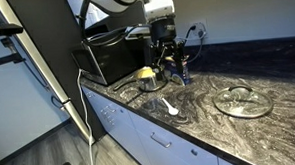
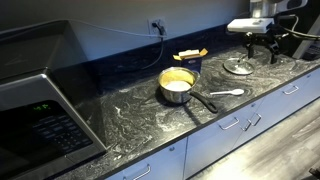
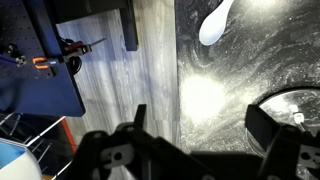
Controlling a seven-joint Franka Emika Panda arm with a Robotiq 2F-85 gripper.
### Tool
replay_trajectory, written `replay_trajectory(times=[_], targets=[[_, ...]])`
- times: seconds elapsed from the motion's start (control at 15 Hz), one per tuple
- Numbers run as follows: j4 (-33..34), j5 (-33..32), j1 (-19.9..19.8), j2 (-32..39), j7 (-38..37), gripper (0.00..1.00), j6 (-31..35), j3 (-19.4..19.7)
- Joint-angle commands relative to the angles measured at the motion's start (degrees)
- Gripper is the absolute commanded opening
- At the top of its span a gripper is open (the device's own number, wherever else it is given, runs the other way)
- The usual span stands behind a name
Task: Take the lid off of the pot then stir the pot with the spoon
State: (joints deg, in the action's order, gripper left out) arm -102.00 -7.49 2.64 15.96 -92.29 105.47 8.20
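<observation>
The steel pot point(image 1: 147, 78) with yellow contents stands uncovered on the dark marbled counter, also in an exterior view point(image 2: 178, 86). The glass lid point(image 1: 243, 100) lies flat on the counter away from the pot point(image 2: 238, 66); its rim shows at the right edge of the wrist view point(image 3: 292, 100). The white spoon point(image 1: 171, 108) point(image 2: 228, 93) lies on the counter between pot and lid point(image 3: 215, 22). My gripper point(image 1: 173, 63) point(image 2: 262, 50) hangs above the counter near the lid, open and empty point(image 3: 200, 122).
A big black microwave point(image 1: 111, 54) point(image 2: 40, 100) stands beyond the pot. A blue box stands by the wall under an outlet. The counter's front edge and the wooden floor point(image 3: 110, 60) show in the wrist view.
</observation>
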Motion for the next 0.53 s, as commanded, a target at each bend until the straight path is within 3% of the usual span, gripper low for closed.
replay_trajectory(times=[0.0, 0.27, 0.47], targets=[[-2.23, 2.01, -0.55, -1.11, -3.45, 1.00, 0.30, -1.23], [-5.74, 8.37, -1.10, -1.59, -5.95, 1.00, 2.86, -2.09], [-9.54, 14.44, -1.46, -1.47, -5.15, 1.00, 10.29, -2.77]])
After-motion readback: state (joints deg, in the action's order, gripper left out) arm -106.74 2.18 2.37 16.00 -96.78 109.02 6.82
